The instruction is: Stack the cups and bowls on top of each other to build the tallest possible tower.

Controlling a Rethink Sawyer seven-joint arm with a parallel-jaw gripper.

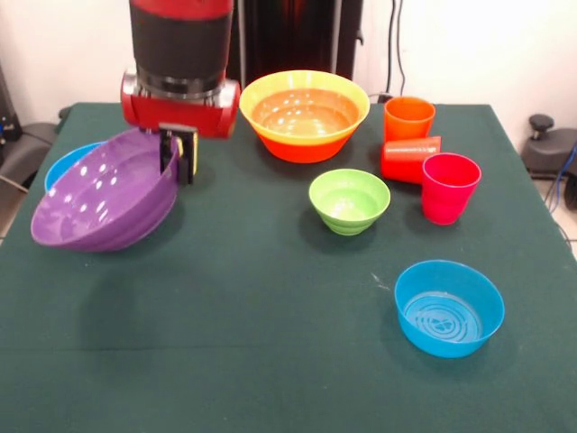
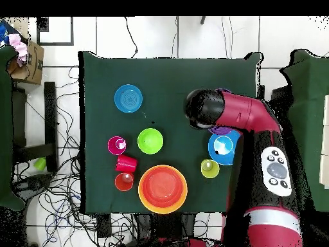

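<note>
Gripping: you are seeing the gripper clamping the rim of the purple bowl, one finger inside the rim and one outside, at the front view's left.
Purple bowl: it is tilting steeply, its opening facing up and toward the camera; nothing is lying inside it. In the overhead view the arm is covering nearly all of it, and only a purple sliver is showing.
Blue bowl behind: a blue bowl is peeking out from behind the purple one; from above its inside is showing only a bright glare spot.
Yellow-orange bowl: the large bowl is sitting upright at the far middle of the table, nested inside an orange-red bowl.
Green bowl: the small light green bowl is standing alone near the centre, holding nothing.
Second blue bowl: it is standing well apart at the near right, holding nothing.
Cups: the orange cup is standing upright; the red cup is lying on its side just in front of it; the magenta-pink cup is standing upright against the red one.
Yellow cup: you are seeing it clearly only from above, upright, just beside the first blue bowl.
Stacking: apart from the nested pair, nothing is sitting on anything else.
</note>
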